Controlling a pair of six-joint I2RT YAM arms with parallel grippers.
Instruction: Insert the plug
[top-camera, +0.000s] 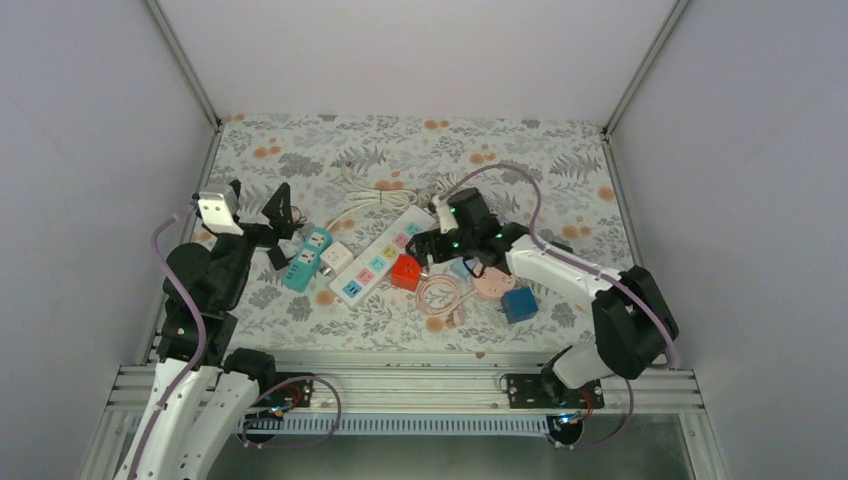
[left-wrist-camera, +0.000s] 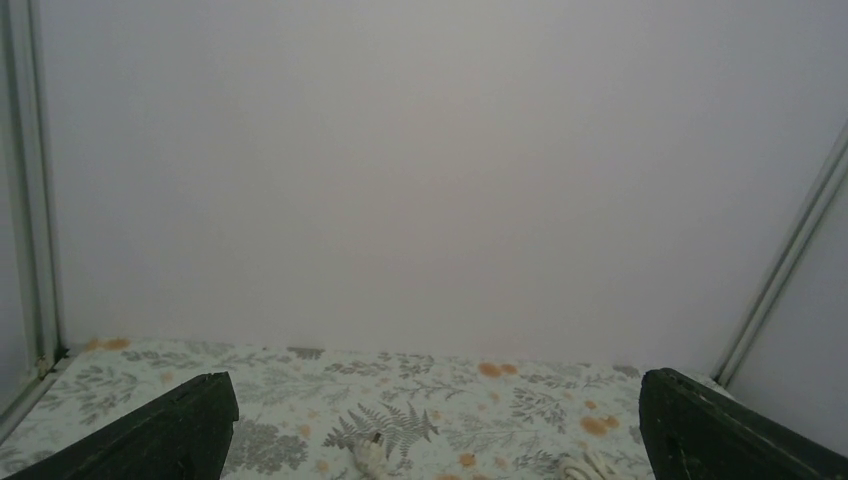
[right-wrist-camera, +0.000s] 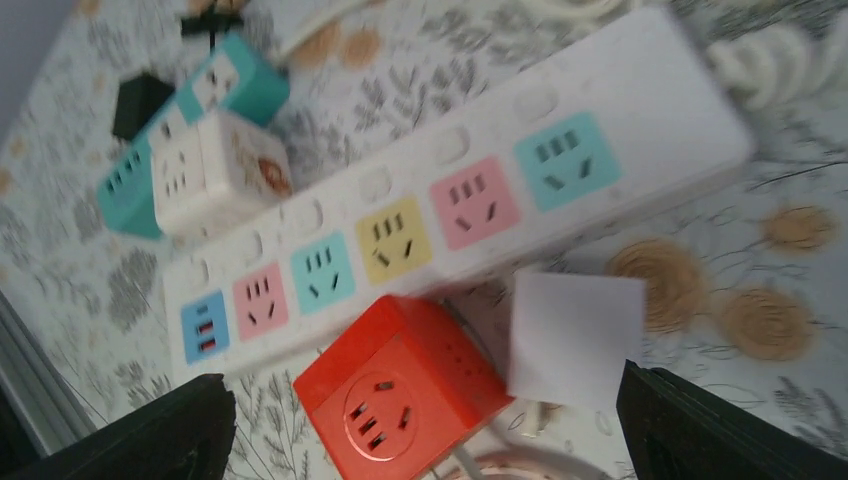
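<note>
Plug (right-wrist-camera: 575, 340), a blurred white block, lies on the table (top-camera: 400, 140) between the right claw's (right-wrist-camera: 423, 378) wide-spread fingers, touched by neither.
Just beside it sits a red cube socket (right-wrist-camera: 380, 400). Beyond both runs the white power strip (right-wrist-camera: 420, 190) with coloured outlets. The left claw (left-wrist-camera: 437, 378), equally spread and empty, hangs well apart from the plug.

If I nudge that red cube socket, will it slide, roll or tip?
The red cube has flat faces and sits squat, so it would probably slide, not roll or tip. Metal prongs seem to stick out of its side and may make it pivot. Pushed toward the strip, it would likely stop against it.
</note>
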